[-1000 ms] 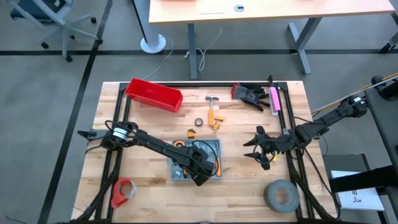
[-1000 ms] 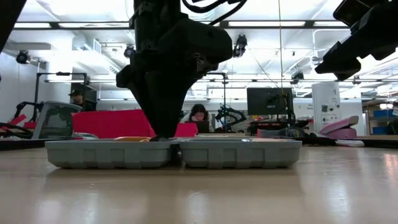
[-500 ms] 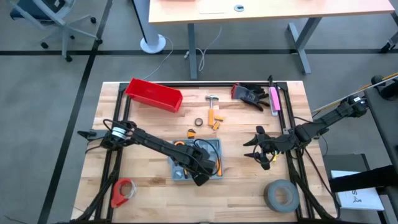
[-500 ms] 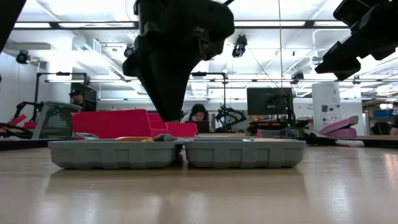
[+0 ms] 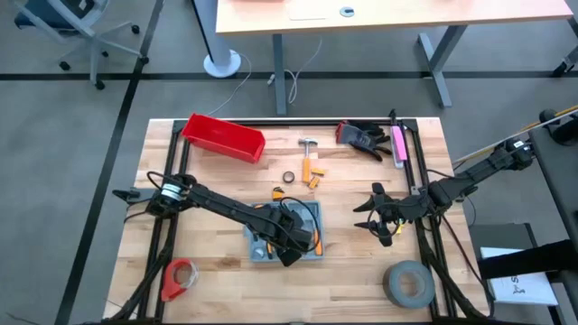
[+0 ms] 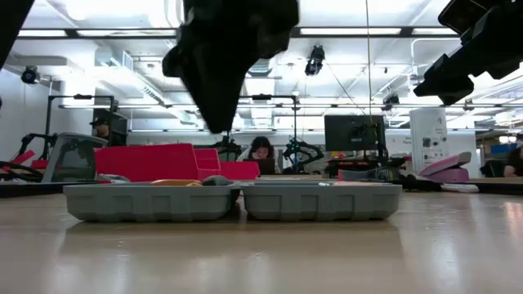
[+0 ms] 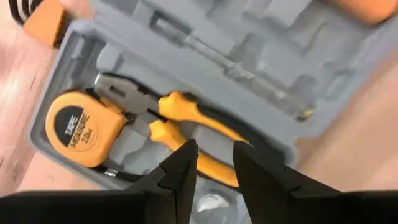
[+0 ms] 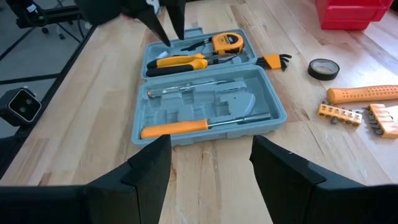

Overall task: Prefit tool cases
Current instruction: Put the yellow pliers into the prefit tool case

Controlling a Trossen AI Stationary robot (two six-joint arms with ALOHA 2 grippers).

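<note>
Centrally on the wooden table [image 5: 217, 262] lies the open grey-blue plastic tool case [image 8: 208, 102] (pliers and tape measure seated inside). Above it hovers the left gripper [image 7: 214, 165], fingers narrowly parted, holding nothing. Off to the side, the right gripper [image 8: 208, 158] waits, fingers spread.

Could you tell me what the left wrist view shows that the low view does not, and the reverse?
Only the left wrist view shows the contents: a yellow tape measure and yellow-handled pliers seated in the recesses, plus a slim metal tool. Only the low view shows the left gripper hanging clear above the case, the red bin behind, and a person in the room. Both show the open tool case.
</note>
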